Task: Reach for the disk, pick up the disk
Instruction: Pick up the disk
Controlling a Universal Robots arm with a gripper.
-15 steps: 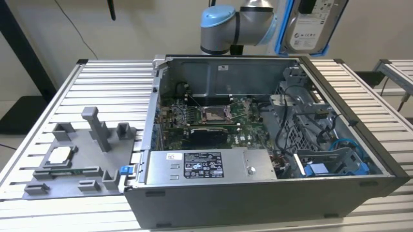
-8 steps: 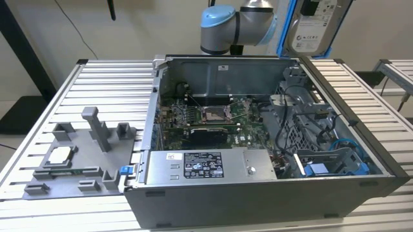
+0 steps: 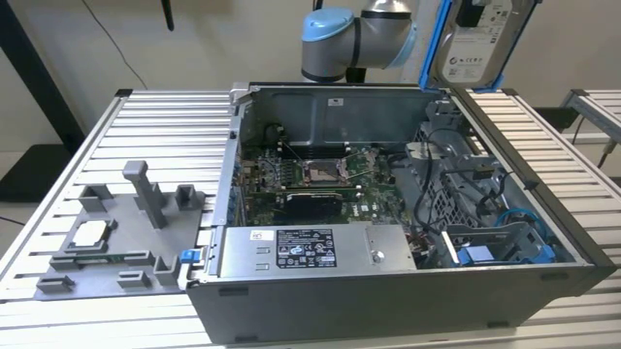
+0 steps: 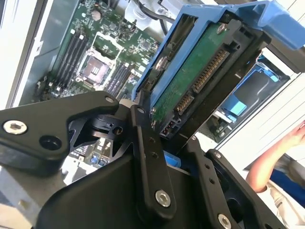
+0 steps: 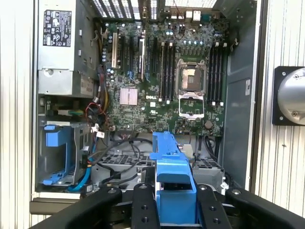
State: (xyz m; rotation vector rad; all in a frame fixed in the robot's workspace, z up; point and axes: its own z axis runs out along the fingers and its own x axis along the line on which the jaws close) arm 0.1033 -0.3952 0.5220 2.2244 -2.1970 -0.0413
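Observation:
The disk [image 3: 478,45] hangs high in the air above the far right corner of the open computer case [image 3: 388,291], its white-labelled face toward the exterior view and its blue bracket [image 3: 431,43] around its edges. In the second wrist view my gripper [image 4: 174,157] is shut on the disk [image 4: 190,81]. Its green circuit side and connectors show there, and black fingers [image 4: 148,157] press on both sides. In the first wrist view the disk [image 5: 170,167] is seen edge-on as a blue strip between the fingers [image 5: 143,210] of my gripper [image 5: 175,210].
Below lie the motherboard [image 5: 181,76], the power supply [image 3: 310,251] and an empty blue bay [image 3: 499,251] in the case. A grey fixture [image 3: 116,233] with a small square chip [image 3: 89,233] sits on the slatted table [image 3: 165,123]. A person's arm [image 4: 276,157] is beside the case.

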